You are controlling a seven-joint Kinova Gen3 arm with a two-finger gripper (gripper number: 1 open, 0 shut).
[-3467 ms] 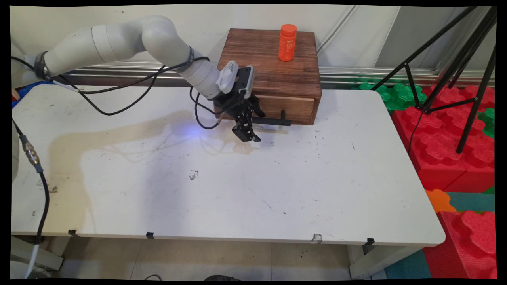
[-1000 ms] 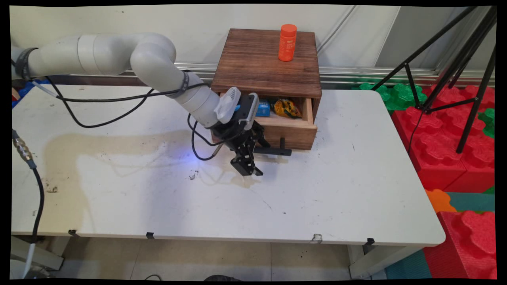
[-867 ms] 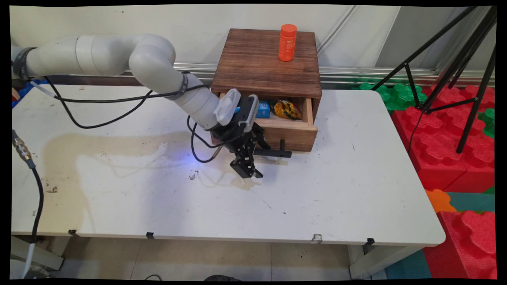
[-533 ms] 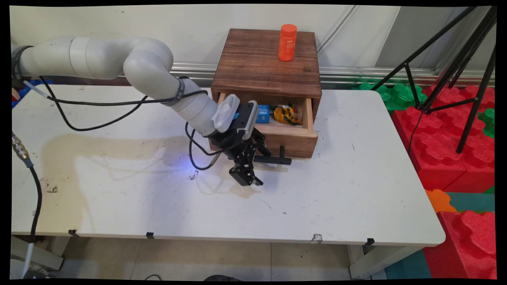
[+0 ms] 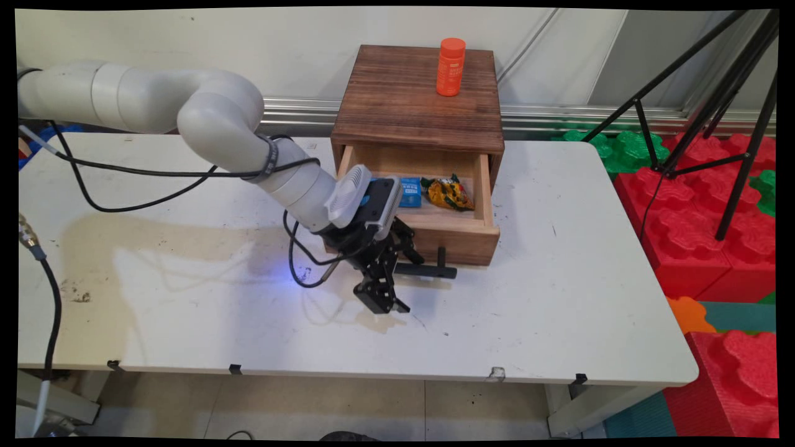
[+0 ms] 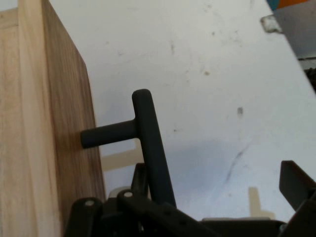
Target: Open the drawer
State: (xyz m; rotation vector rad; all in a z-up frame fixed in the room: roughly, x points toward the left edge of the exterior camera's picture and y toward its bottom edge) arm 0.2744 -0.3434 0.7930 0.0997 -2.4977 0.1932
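White arm reaching low, hand spread wide

Bottle on cabinet, packets in open drawer, pincer before its handle

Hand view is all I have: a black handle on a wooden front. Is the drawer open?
Observer: Yes. In the main view the drawer stands well out from under the cabinet.
Operator: Anything inside it?
Observer: A blue packet and a yellow-orange wrapper lie side by side on its floor.
Operator: Anything on top of the cabinet?
Observer: An orange bottle stands upright near the back right of the top.
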